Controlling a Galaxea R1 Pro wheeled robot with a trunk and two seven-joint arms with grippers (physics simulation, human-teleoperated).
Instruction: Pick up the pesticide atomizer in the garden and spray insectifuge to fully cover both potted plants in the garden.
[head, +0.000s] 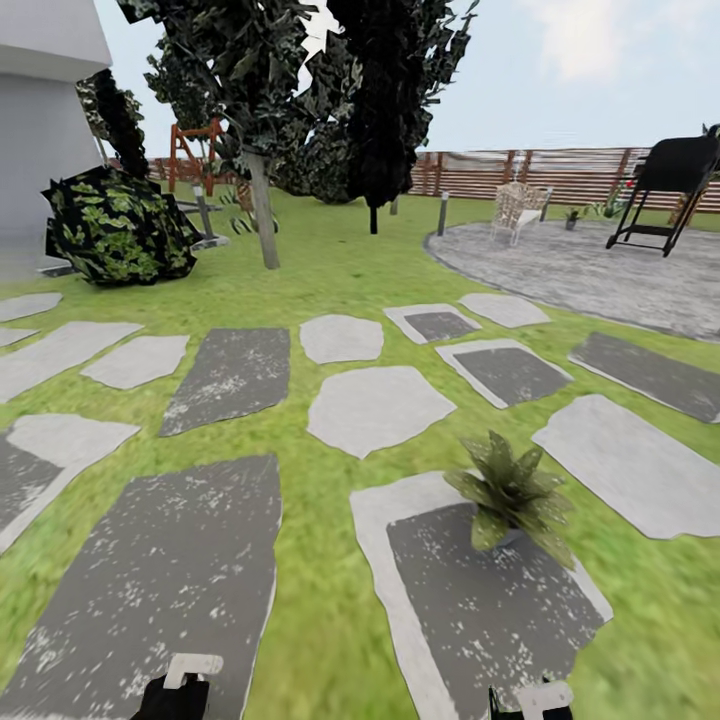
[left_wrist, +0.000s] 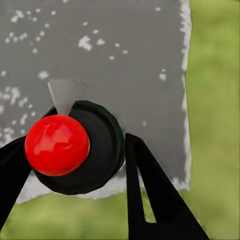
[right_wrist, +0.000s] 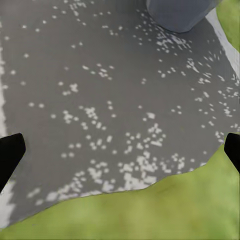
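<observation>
While I look forward from my head, one potted plant (head: 512, 494) stands at about four o'clock from the middle of the head view, on a dark stepping stone (head: 490, 600) with a pale border. My left gripper (head: 172, 697) is at seven o'clock on the lower edge, and my right gripper (head: 530, 702) at five o'clock, just below the same stone. Between me and the plant only grass and stone lie.

Further off, at twelve o'clock, dark trees (head: 380, 100) stand before a brown slatted fence (head: 560, 172). At two o'clock a round grey patio (head: 590, 265) carries a white chair (head: 518, 208) and a black grill (head: 672, 190). At ten o'clock a leafy bush (head: 115, 228) sits near a grey wall (head: 40, 120).

In the left wrist view my left gripper (left_wrist: 75, 165) is clamped on the pesticide atomizer (left_wrist: 82, 147): I see its dark round body with a red cap (left_wrist: 56, 145) between the black fingers (left_wrist: 150, 190), above a grey stone. The head view does not make this grip clear.

In the right wrist view my right gripper (right_wrist: 120, 150) has its fingers (right_wrist: 9, 155) wide apart with nothing between them, over speckled stone, and a grey pot (right_wrist: 180, 12) stands at the far edge.
</observation>
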